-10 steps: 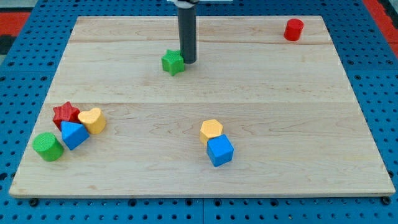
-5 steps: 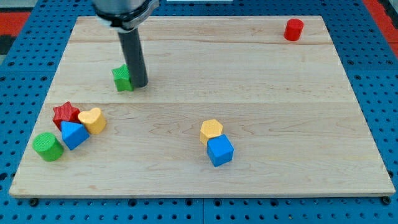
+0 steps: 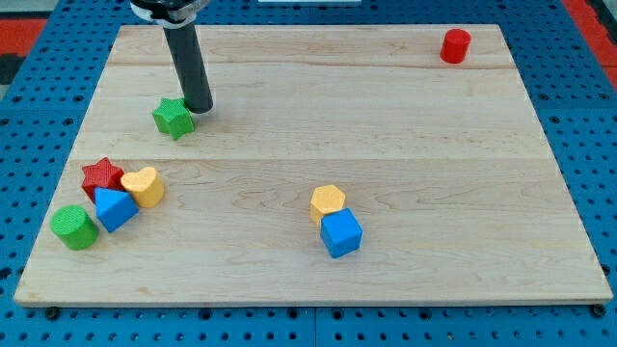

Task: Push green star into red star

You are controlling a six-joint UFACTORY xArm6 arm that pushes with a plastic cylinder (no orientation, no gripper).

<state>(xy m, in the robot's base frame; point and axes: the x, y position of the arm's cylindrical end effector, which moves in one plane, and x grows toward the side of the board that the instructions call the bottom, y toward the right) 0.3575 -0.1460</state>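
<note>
Blue pegboard frames a pale wooden board [image 3: 415, 145] that fills the one camera view. Taking the green star [image 3: 173, 118] as the landmark: it lies in the board's upper-left part, and my tip [image 3: 199, 108] sits just beside it on the view's right and slightly toward the top, touching or nearly touching its edge. The dark rod rises from there toward the view's top. No jaws exist on this rod, so nothing is held.

Below the green star, toward the view's bottom-left, a cluster sits well apart from it: the red star [image 3: 101, 176], with a yellow heart-shaped block [image 3: 145, 185] touching its right side, a blue block [image 3: 115, 208] pressed beneath both, and a green cylinder [image 3: 74, 226] just left of the blue one. Far to the lower right of the green star, a yellow hexagonal block [image 3: 328, 201] touches a blue cube [image 3: 340, 233] beneath it. Far right, near the board's top edge, stands a red cylinder [image 3: 455, 45].
</note>
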